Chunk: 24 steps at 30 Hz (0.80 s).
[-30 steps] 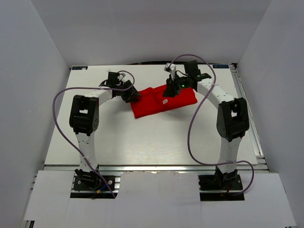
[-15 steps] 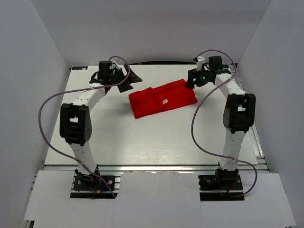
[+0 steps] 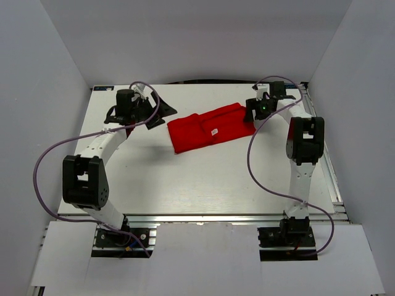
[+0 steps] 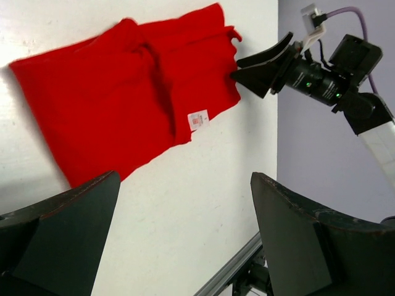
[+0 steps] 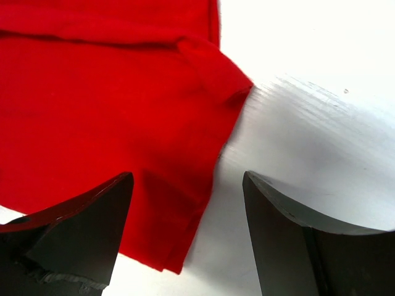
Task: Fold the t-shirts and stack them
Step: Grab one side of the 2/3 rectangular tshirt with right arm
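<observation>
one folded red t-shirt (image 3: 212, 127) lies on one white table (image 3: 185, 179).

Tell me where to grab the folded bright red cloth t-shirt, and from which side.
Pinch the stacked edge at the bright red t-shirt's right end, coming down from the right with the closing right gripper. It lies flat, so probably only an edge gives purchase, and that one sits nearest.
</observation>
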Each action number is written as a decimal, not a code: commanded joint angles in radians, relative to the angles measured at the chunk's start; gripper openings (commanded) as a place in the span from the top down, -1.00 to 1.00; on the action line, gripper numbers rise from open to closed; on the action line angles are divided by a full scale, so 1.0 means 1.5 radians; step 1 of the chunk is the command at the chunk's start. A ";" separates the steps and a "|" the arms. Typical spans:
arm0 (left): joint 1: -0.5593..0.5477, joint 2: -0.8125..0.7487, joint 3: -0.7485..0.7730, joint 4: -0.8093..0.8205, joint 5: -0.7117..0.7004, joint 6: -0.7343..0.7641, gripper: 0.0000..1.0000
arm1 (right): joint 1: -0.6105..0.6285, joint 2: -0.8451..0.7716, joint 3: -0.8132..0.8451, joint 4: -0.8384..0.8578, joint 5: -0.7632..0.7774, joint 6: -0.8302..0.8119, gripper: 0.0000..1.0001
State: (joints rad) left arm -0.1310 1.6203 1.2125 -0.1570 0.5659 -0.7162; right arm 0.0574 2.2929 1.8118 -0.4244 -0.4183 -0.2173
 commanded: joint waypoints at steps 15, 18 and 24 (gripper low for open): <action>0.007 -0.097 -0.042 -0.023 -0.018 -0.011 -0.96 | 0.026 0.075 0.060 -0.043 -0.084 0.022 -0.53; 0.007 -0.105 -0.046 -0.022 -0.020 -0.013 -0.96 | 0.036 0.082 0.063 -0.055 -0.086 0.023 -0.50; 0.007 -0.113 -0.057 -0.022 -0.021 -0.016 -0.96 | 0.044 0.084 0.059 -0.060 -0.078 0.023 -0.38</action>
State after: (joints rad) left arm -0.1261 1.5078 1.1419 -0.1829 0.5377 -0.7349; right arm 0.0990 2.3684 1.9034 -0.4397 -0.5076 -0.2081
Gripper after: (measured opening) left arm 0.982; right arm 0.698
